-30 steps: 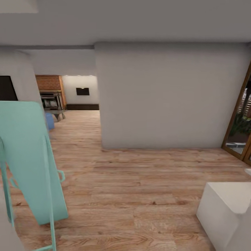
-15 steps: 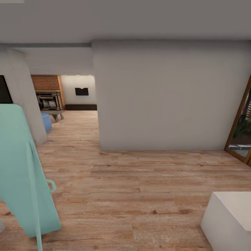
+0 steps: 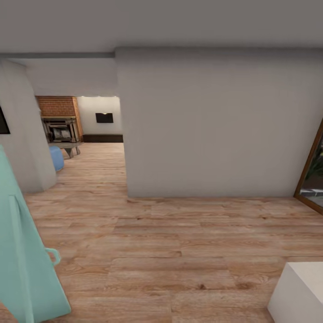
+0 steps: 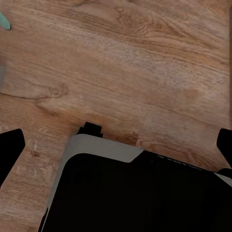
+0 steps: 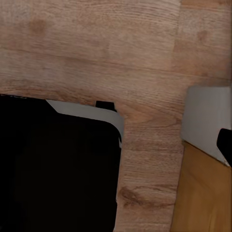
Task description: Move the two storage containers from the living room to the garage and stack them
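The two storage containers are out of view. I stand on light wood plank flooring (image 3: 179, 242) in a passage. Through an opening at the far left I see into the living room, with its brick fireplace (image 3: 58, 107) and a blue seat (image 3: 56, 158). My left gripper (image 4: 116, 152) is open, its black fingertips (image 4: 9, 150) wide apart over bare planks and the dark robot base (image 4: 140, 193), with nothing between them. My right gripper (image 5: 116, 145) also hangs open and empty; one fingertip (image 5: 225, 145) shows at the picture's edge, the other is lost against the black base.
A broad pale grey wall (image 3: 215, 125) faces me, with the opening on its left. A teal slanted piece of furniture (image 3: 22, 251) stands close at my left. A white block (image 3: 300, 291) sits low at the right, and a wood-framed glass door (image 3: 312, 179) behind it.
The whole picture has shifted, so the camera has moved: the teal piece slides off to the left, the white block sinks toward the lower right, and the facing wall looms larger.
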